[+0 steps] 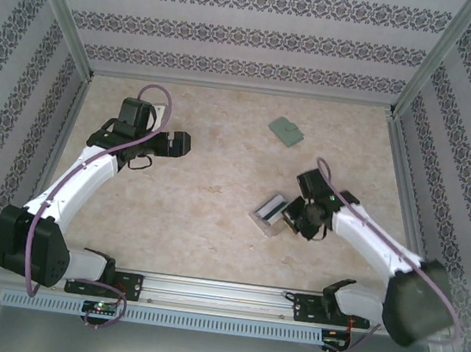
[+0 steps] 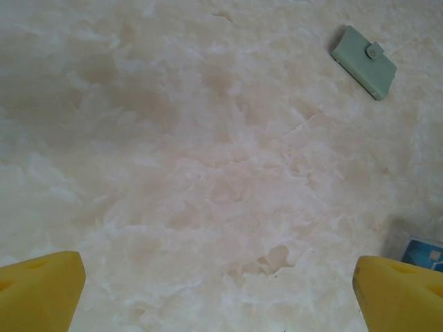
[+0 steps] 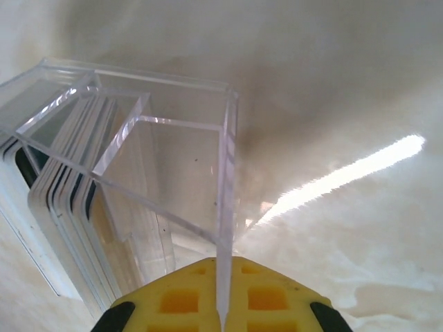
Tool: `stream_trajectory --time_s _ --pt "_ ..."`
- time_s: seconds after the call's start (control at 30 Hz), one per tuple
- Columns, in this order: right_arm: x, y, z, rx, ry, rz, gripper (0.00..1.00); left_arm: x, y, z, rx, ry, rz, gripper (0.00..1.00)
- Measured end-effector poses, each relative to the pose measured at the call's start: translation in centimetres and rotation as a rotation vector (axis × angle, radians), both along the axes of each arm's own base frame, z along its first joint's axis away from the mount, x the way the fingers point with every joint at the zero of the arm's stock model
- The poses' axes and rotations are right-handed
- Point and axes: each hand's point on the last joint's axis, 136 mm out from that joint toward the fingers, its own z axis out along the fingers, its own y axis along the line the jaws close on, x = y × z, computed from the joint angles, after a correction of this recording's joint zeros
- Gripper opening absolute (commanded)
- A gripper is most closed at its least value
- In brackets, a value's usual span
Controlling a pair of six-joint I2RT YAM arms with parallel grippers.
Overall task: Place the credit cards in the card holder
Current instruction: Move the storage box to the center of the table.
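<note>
Clear stand (image 3: 181,173) pinched by R gripper (image 3: 221,280), wrist cam

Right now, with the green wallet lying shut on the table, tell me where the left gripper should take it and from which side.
Probably from straight above: the sage-green wallet lies flat and closed on the table, so only its thin edges offer a hold. Pinch across its two long edges with the open left gripper, clear of the snap tab.

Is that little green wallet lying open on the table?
No, the green wallet lies folded shut, with its snap tab wrapped over the front.
</note>
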Motion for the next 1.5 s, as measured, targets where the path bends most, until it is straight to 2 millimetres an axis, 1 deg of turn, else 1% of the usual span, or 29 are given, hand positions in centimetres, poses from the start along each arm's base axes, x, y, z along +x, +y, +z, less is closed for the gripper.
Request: stream_trajectory --time_s 0.13,0.23,0.3,0.5,0.53,0.57,0.6,0.67,0.73,0.83,0.87,0.93,1.03,1.1,1.17,1.23,1.3,1.4,1.43,1.5 --pt "4.1 3.4 1.7 0.033 -0.061 0.268 0.0 0.0 0.1 0.0 0.004 -0.001 0.005 1.0" --pt "5.9 5.2 2.2 0.057 -0.092 0.393 0.0 0.0 0.2 0.1 0.007 -0.004 0.008 1.0" --pt "7.0 6.0 1.8 0.062 -0.088 0.452 0.0 0.0 0.2 0.2 0.008 -0.008 0.009 1.0" --pt "10.3 9.0 0.2 0.076 -0.074 0.54 0.01 -0.3 0.5 0.4 0.015 -0.018 0.019 0.99" --pt "10.7 9.5 0.1 0.075 -0.075 0.553 0.03 -0.3 0.5 0.3 0.016 -0.017 0.02 1.0" --pt "11.1 9.9 0.0 0.072 -0.077 0.567 0.08 -0.4 0.6 0.3 0.018 -0.017 0.021 1.0" --pt "11.5 10.1 0.0 0.067 -0.078 0.577 0.15 -0.4 0.6 0.2 0.019 -0.015 0.021 1.0" --pt "12.3 10.5 0.1 0.051 -0.091 0.601 0.2 -0.5 0.6 0.1 0.021 -0.013 0.022 1.0" --pt "13.0 10.9 0.7 0.039 -0.114 0.619 0.25 -0.5 0.7 0.1 0.026 -0.016 0.02 1.0" --pt "14.2 11.3 1.9 0.035 -0.158 0.634 0.36 -0.5 0.8 0.0 0.036 -0.019 0.019 1.0" --pt "14.5 11.4 2.2 0.032 -0.175 0.641 0.38 -0.5 0.8 0.0 0.036 -0.019 0.019 1.0" --pt "15.0 11.3 2.8 0.032 -0.204 0.64 0.39 -0.5 0.8 0.0 0.037 -0.019 0.018 1.0" --pt "15.6 10.5 3.5 0.019 -0.23 0.629 0.41 -0.5 0.8 0.0 0.038 -0.02 0.019 1.0" --pt "16.7 9.0 4.6 0.0 -0.273 0.595 0.43 -0.4 0.9 0.0 0.041 -0.021 0.019 1.0" --pt "18.3 7.2 5.7 -0.018 -0.331 0.546 0.44 -0.5 0.9 0.0 0.043 -0.021 0.017 1.0" --pt "20.6 4.4 6.8 -0.036 -0.388 0.459 0.47 -0.4 0.9 0.0 0.044 -0.022 0.016 1.0" --pt "22.6 1.8 7.2 -0.058 -0.423 0.374 0.48 -0.4 0.8 0.0 0.044 -0.022 0.015 1.0" --pt "25.1 -2.0 6.6 -0.08 -0.437 0.243 0.49 -0.5 0.9 0.0 0.048 -0.023 0.012 1.0" --pt "25.8 -3.0 6.0 -0.078 -0.428 0.199 0.49 -0.4 0.9 0.0 0.049 -0.024 0.011 1.0" --pt "26.8 -3.9 4.5 -0.072 -0.402 0.145 0.5 -0.4 0.9 0.0 0.056 -0.026 0.01 1.0"
